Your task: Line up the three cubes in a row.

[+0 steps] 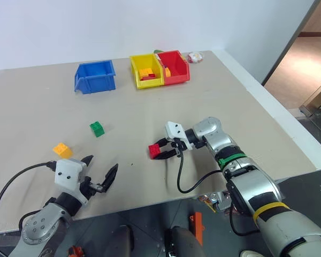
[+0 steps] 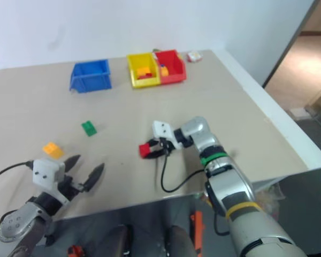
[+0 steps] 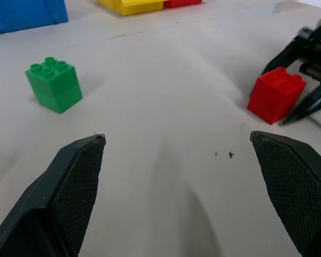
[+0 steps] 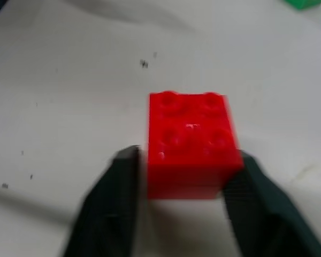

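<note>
The red cube (image 1: 154, 151) sits on the table between the right gripper (image 1: 164, 152) fingers — seemingly loosened, though blurred — with the green cube (image 1: 97, 129) and yellow-orange cube (image 1: 62, 150) nearer the wide-open left gripper (image 1: 100, 172).

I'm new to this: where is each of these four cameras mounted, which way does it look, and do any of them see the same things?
Left eye: on the head, looking forward and down at the table; both arms show.
Right eye: beside it, same scene.
Left wrist: looks along the left gripper, fingers spread, toward the green cube.
Right wrist: looks along the right gripper, a finger on either side of the red cube.
Shared: both wrist views show the red cube.
</note>
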### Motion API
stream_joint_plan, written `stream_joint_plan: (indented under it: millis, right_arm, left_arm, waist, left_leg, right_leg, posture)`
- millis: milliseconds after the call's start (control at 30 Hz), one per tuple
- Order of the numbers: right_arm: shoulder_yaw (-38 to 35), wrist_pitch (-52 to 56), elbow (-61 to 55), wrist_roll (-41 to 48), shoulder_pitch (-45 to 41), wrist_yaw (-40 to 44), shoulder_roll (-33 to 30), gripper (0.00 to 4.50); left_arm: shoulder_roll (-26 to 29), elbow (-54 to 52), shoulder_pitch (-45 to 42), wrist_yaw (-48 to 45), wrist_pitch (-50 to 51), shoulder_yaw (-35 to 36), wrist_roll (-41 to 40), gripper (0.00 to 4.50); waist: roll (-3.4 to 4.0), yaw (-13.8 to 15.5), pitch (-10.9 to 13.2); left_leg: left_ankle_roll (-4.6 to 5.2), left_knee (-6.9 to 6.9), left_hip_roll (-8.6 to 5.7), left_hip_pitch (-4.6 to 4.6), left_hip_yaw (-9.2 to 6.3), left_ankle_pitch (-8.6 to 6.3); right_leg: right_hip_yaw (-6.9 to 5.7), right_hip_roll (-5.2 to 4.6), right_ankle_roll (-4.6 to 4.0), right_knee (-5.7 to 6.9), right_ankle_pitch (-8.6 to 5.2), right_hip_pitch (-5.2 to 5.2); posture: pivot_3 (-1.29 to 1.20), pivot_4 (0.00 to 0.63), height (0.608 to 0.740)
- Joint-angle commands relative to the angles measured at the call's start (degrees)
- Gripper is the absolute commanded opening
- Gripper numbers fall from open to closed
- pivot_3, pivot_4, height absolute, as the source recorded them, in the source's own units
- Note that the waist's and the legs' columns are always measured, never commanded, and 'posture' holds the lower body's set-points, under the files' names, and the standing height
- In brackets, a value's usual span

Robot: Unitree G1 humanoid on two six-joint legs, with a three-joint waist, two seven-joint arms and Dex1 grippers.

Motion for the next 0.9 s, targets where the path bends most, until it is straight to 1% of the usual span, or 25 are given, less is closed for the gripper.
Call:
stream_joint_plan:
  millis: [33, 67, 100, 133, 267, 333, 400, 500, 633, 667, 767, 833, 900]
  right_arm:
    - [-0.48, -0.26, 0.44, -0.17, -1.63, 1.17, -0.10, 3.74]
    - [-0.68, 0.27, 0.29, 0.07, -1.76, 1.73, -0.16, 3.92]
    - [-0.80, 0.66, 0.14, 0.23, -1.83, 2.13, -0.21, 4.32]
    - [-1.02, 0.64, -0.34, 0.54, -1.82, 2.36, -0.27, 4.46]
    - [-1.99, 2.51, -3.44, 2.38, -1.83, 4.38, -0.68, 4.46]
    - [-2.93, 4.89, -6.16, 4.07, -2.20, 5.32, -1.50, 4.46]
    - [-2.86, 9.22, -9.52, 6.04, -2.27, 7.30, -2.96, 4.46]
    - [-2.27, 13.57, -14.49, 8.53, -1.44, 7.95, -4.48, 4.46]
    - [-1.08, 17.04, -21.29, 10.96, 0.90, 7.96, -6.71, 4.46]
    - [-1.23, 17.93, -22.78, 11.40, 1.45, 7.96, -7.03, 4.46]
    - [-2.95, 20.01, -28.57, 13.48, 3.18, 5.24, -7.56, 4.46]
    - [-4.41, 22.19, -32.66, 15.10, 4.32, 2.24, -7.58, 4.46]
    - [-5.77, 23.23, -36.27, 16.01, 5.67, -1.30, -7.32, 4.46]
  left_arm:
    - [0.04, -0.75, 0.00, -0.44, -1.37, -0.27, 0.53, 4.50]
    - [0.03, -0.72, 0.02, -0.55, -1.44, -0.28, 0.54, 4.50]
    - [0.02, -0.72, 0.07, -0.64, -1.51, -0.29, 0.57, 4.50]
    - [0.06, -0.62, 0.03, -1.18, -1.51, -0.38, 0.11, 4.50]
    - [1.37, -0.71, 0.13, -4.54, -1.84, -1.14, -0.90, 4.50]
    - [3.83, -1.60, 0.40, -9.09, -2.03, -2.71, -1.99, 4.50]
    - [7.84, -2.21, 0.34, -14.81, -3.80, -4.41, -1.39, 4.50]
    - [9.11, -0.60, -1.66, -15.68, -2.48, -2.71, -3.91, 4.50]
    - [10.44, 1.56, -4.38, -16.48, -2.00, -1.20, -4.62, 4.50]
    - [10.61, 1.61, -4.63, -16.34, -1.90, -0.85, -4.58, 4.50]
    - [8.43, 0.39, -4.67, -10.88, -0.18, 3.23, -5.31, 4.50]
    - [4.88, -1.06, -4.35, -3.92, 1.43, 8.38, -7.12, 4.50]
    - [1.99, -2.93, -2.97, 1.17, 1.73, 12.01, -6.28, 4.50]
  waist:
    - [0.00, -0.01, 0.00]
    - [0.00, -0.01, 0.00]
    - [0.00, -0.01, 0.00]
    - [0.00, -0.01, 0.00]
    - [0.00, -0.01, 0.00]
    - [0.00, -0.01, 0.00]
    - [0.00, 0.01, 0.00]
    - [0.00, 0.01, 0.00]
    - [0.00, -0.01, 0.00]
    - [-0.01, -0.01, 0.00]
    - [-0.01, -0.01, 0.00]
    - [-0.02, -0.06, 0.00]
    - [-0.05, -0.08, 0.01]
  left_leg:
    - [0.00, 0.00, 0.02, 0.01, 0.03, 0.00]
    - [-0.01, 0.00, 0.04, 0.01, 0.04, -0.01]
    - [-0.03, 0.00, 0.06, 0.01, 0.04, -0.02]
    - [-0.03, 0.00, 0.07, 0.01, 0.04, -0.02]
    - [-0.07, 0.00, 0.12, 0.01, 0.08, -0.04]
    - [-0.08, 0.00, 0.15, 0.00, 0.15, -0.05]
    - [-0.08, -0.01, 0.17, -0.03, 0.18, -0.05]
    - [-0.09, -0.01, 0.20, -0.05, 0.26, -0.05]
    - [-0.09, -0.01, 0.26, -0.05, 0.36, -0.05]
    - [-0.09, -0.01, 0.30, -0.05, 0.37, -0.05]
    - [-0.17, 0.00, 0.43, -0.06, 0.49, -0.11]
    - [-0.21, 0.00, 0.54, -0.08, 0.61, -0.14]
    - [-0.23, 0.01, 0.64, -0.09, 0.71, -0.16]
  right_leg:
    - [0.03, 0.02, -0.01, 0.00, 0.01, -0.01]
    - [0.04, 0.04, -0.01, 0.00, 0.01, -0.01]
    - [0.05, 0.06, -0.02, 0.00, 0.01, -0.01]
    - [0.05, 0.07, -0.02, 0.00, 0.01, -0.01]
    - [0.09, 0.13, -0.04, 0.00, 0.02, -0.05]
    - [0.15, 0.16, -0.07, 0.01, 0.05, -0.10]
    - [0.18, 0.18, -0.10, 0.02, 0.06, -0.17]
    - [0.27, 0.19, -0.12, 0.04, 0.07, -0.24]
    - [0.47, 0.27, -0.12, 0.05, 0.12, -0.30]
    - [0.51, 0.31, -0.12, 0.04, 0.12, -0.31]
    - [0.66, 0.41, -0.12, 0.04, 0.12, -0.37]
    - [0.69, 0.52, -0.06, 0.04, 0.19, -0.46]
    - [0.75, 0.61, 0.12, 0.05, 0.34, -0.51]
  posture:
    - [0.00, 0.150, 0.740]
    - [0.00, 0.150, 0.740]
    - [0.00, 0.150, 0.740]
    - [0.00, 0.150, 0.740]
    - [0.00, 0.150, 0.740]
    - [0.00, 0.150, 0.740]
    - [0.00, 0.150, 0.740]
    - [0.00, 0.150, 0.740]
    - [0.00, 0.150, 0.740]
    - [0.00, 0.150, 0.740]
    - [0.00, 0.150, 0.740]
    - [0.00, 0.150, 0.740]
    - [0.00, 0.150, 0.740]
